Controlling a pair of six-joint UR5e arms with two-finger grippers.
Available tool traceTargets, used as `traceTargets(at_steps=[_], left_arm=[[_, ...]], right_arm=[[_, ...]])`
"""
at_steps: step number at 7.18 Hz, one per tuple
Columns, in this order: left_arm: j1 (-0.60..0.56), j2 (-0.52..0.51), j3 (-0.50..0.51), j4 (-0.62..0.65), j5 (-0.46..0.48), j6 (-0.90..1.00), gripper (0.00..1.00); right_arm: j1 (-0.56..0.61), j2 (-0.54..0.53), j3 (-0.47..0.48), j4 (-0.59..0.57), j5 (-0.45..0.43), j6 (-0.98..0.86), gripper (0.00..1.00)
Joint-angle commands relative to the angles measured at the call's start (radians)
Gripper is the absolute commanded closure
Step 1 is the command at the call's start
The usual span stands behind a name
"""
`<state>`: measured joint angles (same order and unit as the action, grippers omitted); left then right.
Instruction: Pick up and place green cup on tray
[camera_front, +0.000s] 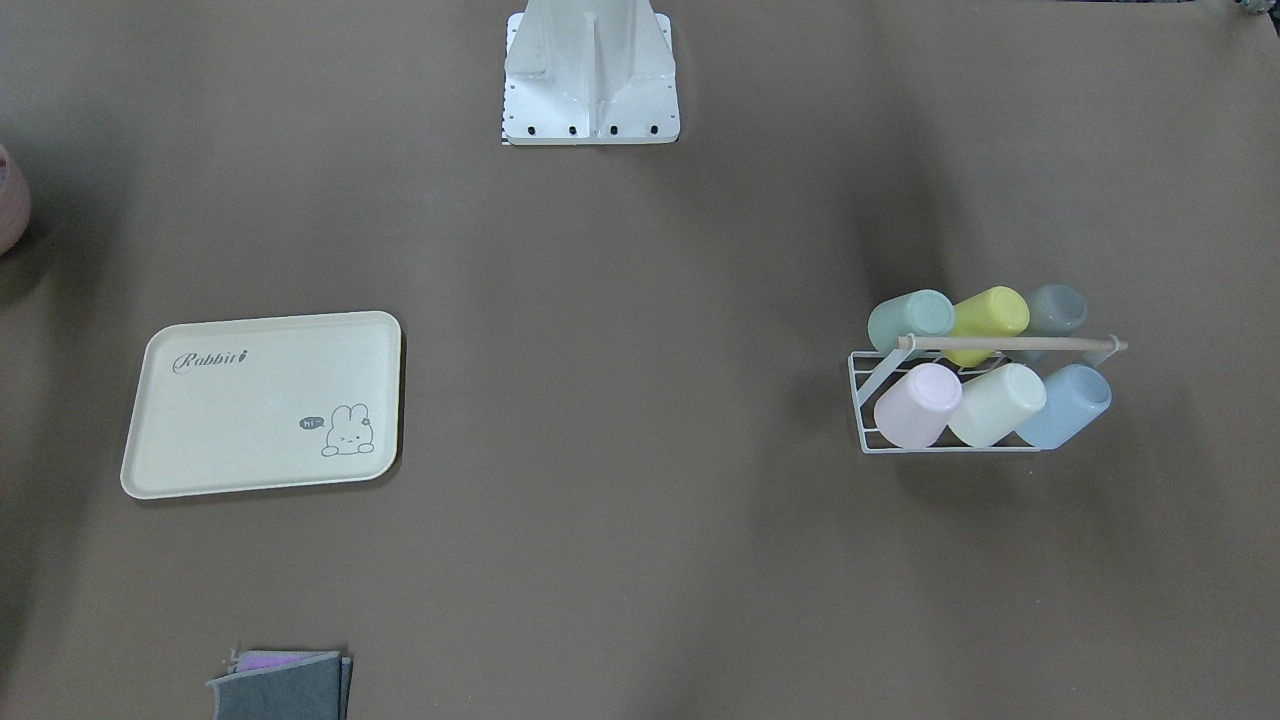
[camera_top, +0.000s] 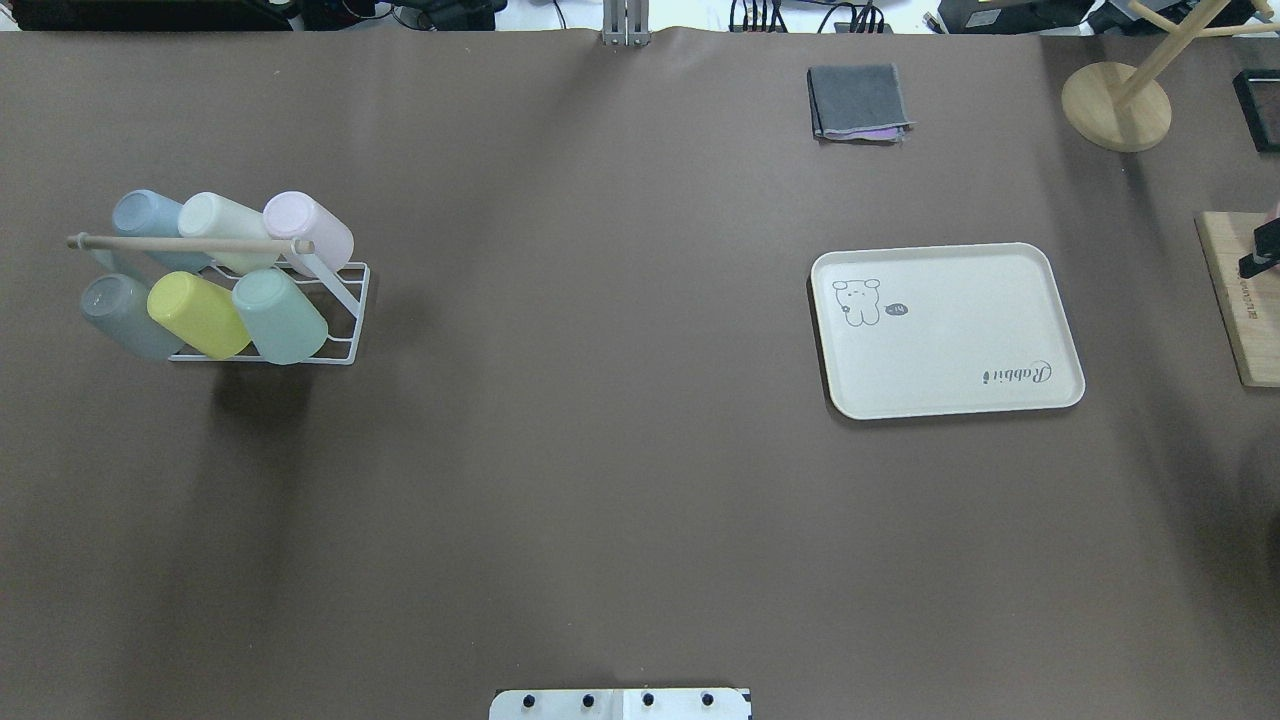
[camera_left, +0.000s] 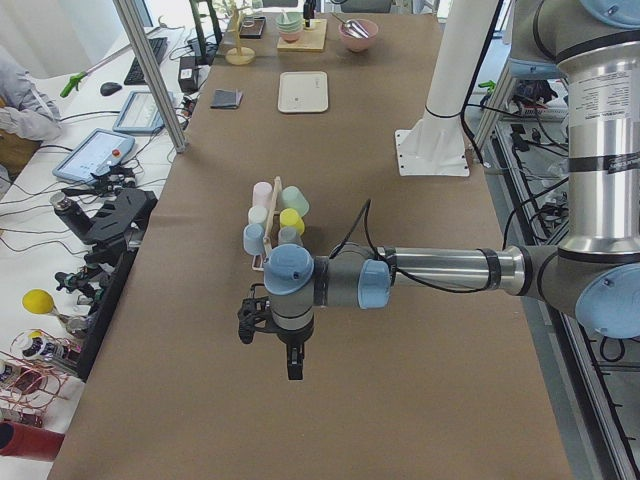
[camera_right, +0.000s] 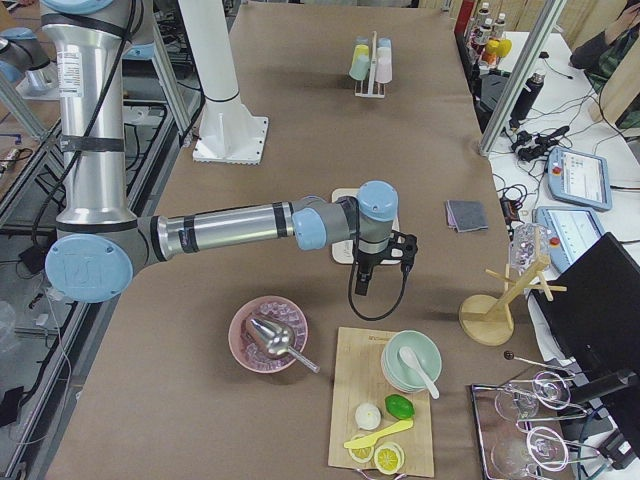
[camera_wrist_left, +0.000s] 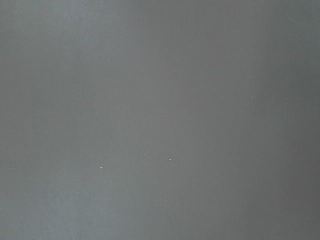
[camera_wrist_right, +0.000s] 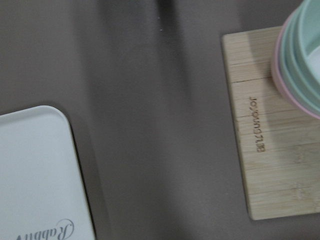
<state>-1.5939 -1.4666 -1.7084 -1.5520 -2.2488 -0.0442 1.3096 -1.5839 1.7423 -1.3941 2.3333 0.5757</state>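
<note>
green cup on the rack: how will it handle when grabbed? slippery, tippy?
Probably light and stiff: the green cup looks like small thin plastic. Its tapered, handleless wall may slip when squeezed from the sides. It leans tilted on the wire rack close beside the yellow cup, so pulling it could nudge that neighbour; laid sideways it would likely roll.

The left arm is stretched out level over the table, and its wrist is bent so that the left gripper is pointed straight down, held clear of the surface. The right arm is extended level in the same way, with the right gripper hung downward above the table. Whether either pair of jaws is parted cannot be told
</note>
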Motion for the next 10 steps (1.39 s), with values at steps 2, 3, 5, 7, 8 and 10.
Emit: traceTargets(at_steps=[2,3,5,7,8,10], left_arm=[[0.005,-0.029,-0.117,0.147,0.003,0.001,0.02],[0.037,-0.037,-0.152,0.194,0.006,0.001,0.02],[0.162,-0.232,-0.158,0.466,0.075,0.004,0.02],[0.254,-0.348,-0.178,0.543,0.086,0.004,0.02],[0.308,-0.353,-0.222,0.534,0.101,0.004,0.02],[0.394,-0.463,-0.261,0.639,0.127,0.003,0.02]], right_arm=[[-0.166,0.062,-0.139,0.285,-0.066,0.147,0.0],[-0.187,0.091,-0.167,0.288,-0.066,0.147,0.0],[-0.219,0.157,-0.265,0.335,-0.059,0.148,0.0],[-0.257,0.182,-0.302,0.336,-0.054,0.147,0.0],[-0.272,0.188,-0.316,0.334,-0.055,0.145,0.0],[-0.285,0.19,-0.314,0.333,-0.052,0.147,0.08]])
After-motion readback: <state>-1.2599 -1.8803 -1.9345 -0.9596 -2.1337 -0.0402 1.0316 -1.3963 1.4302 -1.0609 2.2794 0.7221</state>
